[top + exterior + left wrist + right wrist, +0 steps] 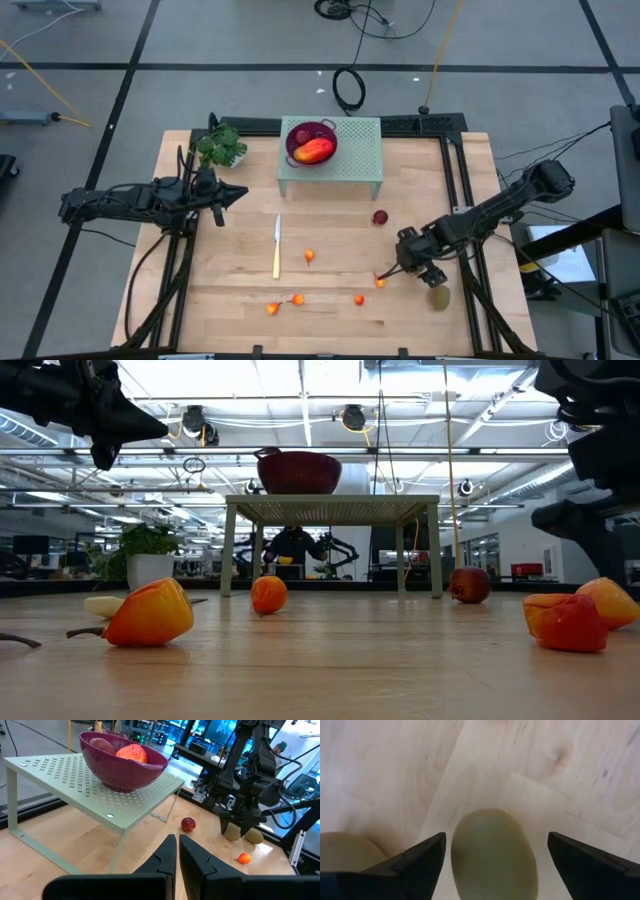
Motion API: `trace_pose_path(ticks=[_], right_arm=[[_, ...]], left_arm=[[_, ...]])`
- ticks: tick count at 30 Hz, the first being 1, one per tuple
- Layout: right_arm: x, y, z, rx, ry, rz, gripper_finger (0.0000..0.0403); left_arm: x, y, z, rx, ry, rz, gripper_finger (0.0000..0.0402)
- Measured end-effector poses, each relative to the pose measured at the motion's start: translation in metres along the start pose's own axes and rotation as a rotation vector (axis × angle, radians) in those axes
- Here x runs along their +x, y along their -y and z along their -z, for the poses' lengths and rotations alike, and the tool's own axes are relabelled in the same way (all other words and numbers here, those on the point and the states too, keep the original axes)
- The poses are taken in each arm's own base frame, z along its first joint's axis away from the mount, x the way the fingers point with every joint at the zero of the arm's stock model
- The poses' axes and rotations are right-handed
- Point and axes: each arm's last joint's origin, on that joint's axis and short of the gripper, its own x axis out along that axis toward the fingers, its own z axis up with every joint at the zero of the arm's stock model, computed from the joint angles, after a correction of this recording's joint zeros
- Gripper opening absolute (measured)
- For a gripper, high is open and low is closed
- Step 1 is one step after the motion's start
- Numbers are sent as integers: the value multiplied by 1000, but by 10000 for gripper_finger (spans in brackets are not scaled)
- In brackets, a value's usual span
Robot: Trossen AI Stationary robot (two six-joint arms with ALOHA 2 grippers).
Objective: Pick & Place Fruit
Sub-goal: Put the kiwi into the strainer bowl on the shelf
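A dark red bowl (pixel 311 142) on a pale green perforated stand (pixel 350 165) holds the oblong red-yellow fruit (pixel 316 151) and a dark red ball. My right gripper (pixel 496 839) points steeply down, open, with one finger on each side of a brown-green oval fruit (pixel 492 852) lying on the table. I see no touch. A second oval (pixel 342 851) lies beside it. In the high view my right gripper (pixel 430 277) sits near the table's right near corner. My left gripper (pixel 177 839) hovers shut at the table's left, by the plant.
A dark red ball (pixel 380 217) lies in front of the stand. Several tiny orange-red fruits (pixel 309 257) (pixel 380 283) (pixel 359 299) are scattered over the near half of the table. A yellow-handled knife (pixel 277 245) lies mid-table. A green plant (pixel 222 147) stands far left.
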Motion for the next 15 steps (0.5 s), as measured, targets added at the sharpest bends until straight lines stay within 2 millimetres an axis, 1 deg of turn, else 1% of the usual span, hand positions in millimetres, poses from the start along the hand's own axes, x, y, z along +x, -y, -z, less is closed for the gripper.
trace_pose_path(ticks=[8,15], right_arm=[[10,-1,11,29,-32,-2,294],[10,-1,10,36,-16,3,252]], left_arm=[[0,0,0,-5,0,0,19],[0,0,-1,-6,6,3,19]])
